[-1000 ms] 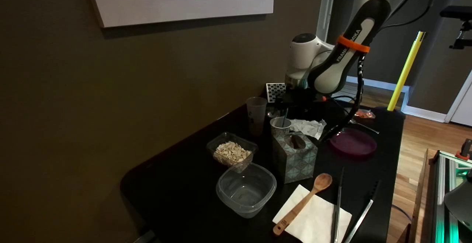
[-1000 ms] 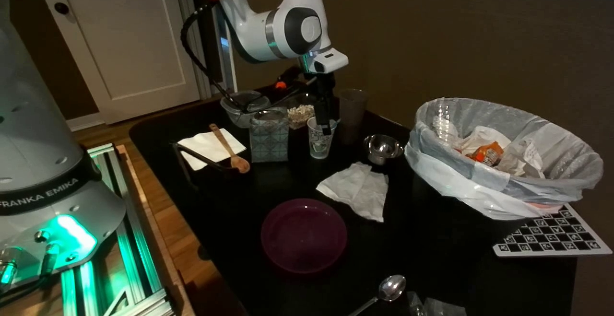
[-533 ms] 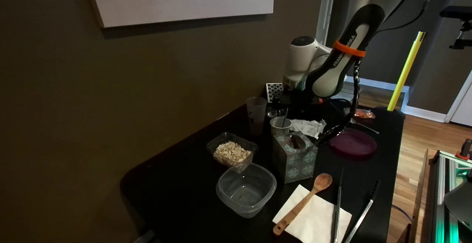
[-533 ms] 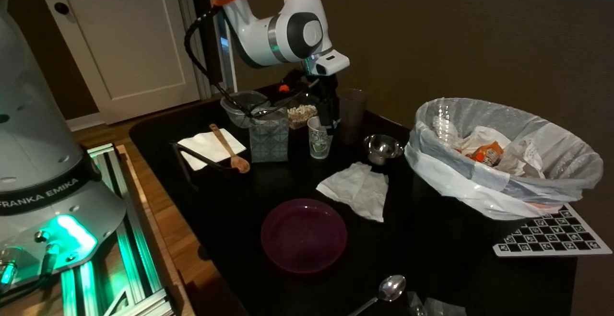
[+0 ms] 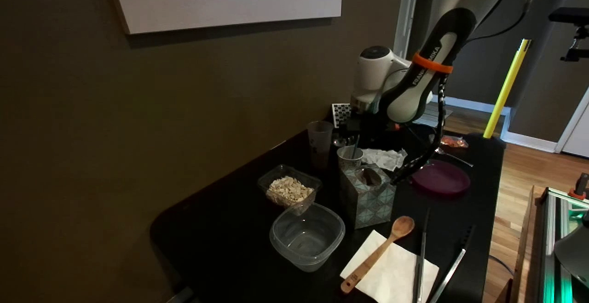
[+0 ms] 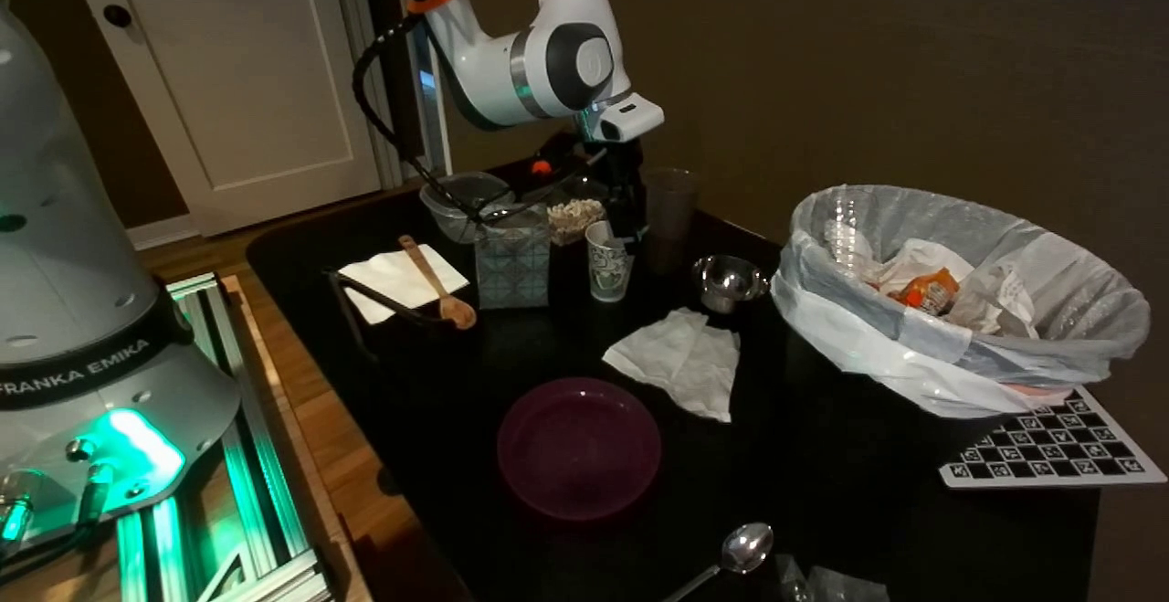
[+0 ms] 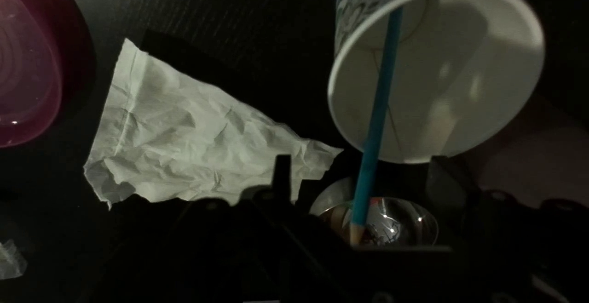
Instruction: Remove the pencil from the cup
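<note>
A blue pencil (image 7: pixel 376 119) leans in a white patterned paper cup (image 7: pixel 437 77), its pale wooden tip sticking out over the rim. In an exterior view the pencil (image 5: pixel 356 145) rises from the cup (image 5: pixel 350 158); the cup also shows in an exterior view (image 6: pixel 609 273). My gripper (image 7: pixel 361 172) is open, pointing down at the cup's rim. In the wrist view the pencil's upper part lies between the two spread fingers, nearer the left one, with gaps on both sides. In an exterior view the dark gripper (image 6: pixel 630 229) hides part of the cup's mouth.
A patterned tissue box (image 5: pixel 370 202) stands close beside the cup. A tall translucent cup (image 6: pixel 671 209), a small metal bowl (image 6: pixel 729 284) and a crumpled napkin (image 6: pixel 680 363) are nearby. A purple plate (image 6: pixel 579 448) and a lined bin (image 6: pixel 950 310) are farther off.
The arm has moved down a little and slightly towards the tall cup, bringing the gripper lower around the pencil's side of the cup. The cup and pencil look unmoved.
</note>
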Controlling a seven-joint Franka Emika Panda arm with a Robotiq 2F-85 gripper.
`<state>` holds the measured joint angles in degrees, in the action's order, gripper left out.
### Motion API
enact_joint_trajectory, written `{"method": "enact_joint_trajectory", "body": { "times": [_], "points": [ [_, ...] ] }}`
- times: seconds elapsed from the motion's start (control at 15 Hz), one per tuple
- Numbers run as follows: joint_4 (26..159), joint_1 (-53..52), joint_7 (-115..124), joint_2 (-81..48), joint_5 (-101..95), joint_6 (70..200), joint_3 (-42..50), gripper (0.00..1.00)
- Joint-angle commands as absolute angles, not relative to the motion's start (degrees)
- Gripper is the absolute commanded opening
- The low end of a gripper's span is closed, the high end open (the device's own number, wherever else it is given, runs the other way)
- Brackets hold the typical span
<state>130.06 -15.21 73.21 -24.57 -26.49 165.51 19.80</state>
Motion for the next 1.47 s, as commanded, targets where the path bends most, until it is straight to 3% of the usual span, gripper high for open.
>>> {"method": "enact_joint_trajectory", "body": {
  "times": [0.0, 0.27, 0.33, 0.47, 0.53, 0.6, 0.8, 0.87, 1.0, 1.07, 1.2, 1.27, 1.4],
  "points": [
    [129.6, -17.1, 74.5, -26.0, -25.2, 167.4, 21.4, 0.75],
    [129.7, -17.5, 74.8, -25.9, -25.0, 167.5, 21.9, 0.59],
    [129.7, -17.6, 74.8, -25.9, -25.0, 167.5, 22.0, 0.5],
    [129.7, -17.9, 75.0, -25.9, -24.9, 167.5, 22.2, 0.5],
    [129.7, -18.0, 75.1, -26.0, -24.9, 167.5, 22.3, 0.4],
    [129.7, -18.1, 75.2, -26.0, -24.9, 167.5, 22.4, 0.44],
    [129.7, -18.5, 75.5, -25.9, -25.0, 167.6, 22.7, 0.36],
    [129.8, -18.5, 75.6, -25.9, -25.1, 167.7, 22.7, 0.27],
    [129.8, -18.6, 75.7, -25.9, -25.0, 167.8, 22.8, 0.23],
    [129.8, -18.7, 75.8, -25.9, -25.1, 167.8, 22.8, 0.14],
    [129.8, -18.8, 76.1, -25.9, -25.2, 167.9, 23.1, 0.14],
    [129.8, -18.9, 76.2, -26.0, -25.2, 168.0, 23.1, 0.06],
    [129.8, -19.1, 76.4, -26.0, -25.1, 168.3, 23.4, 0.06]
  ]
}}
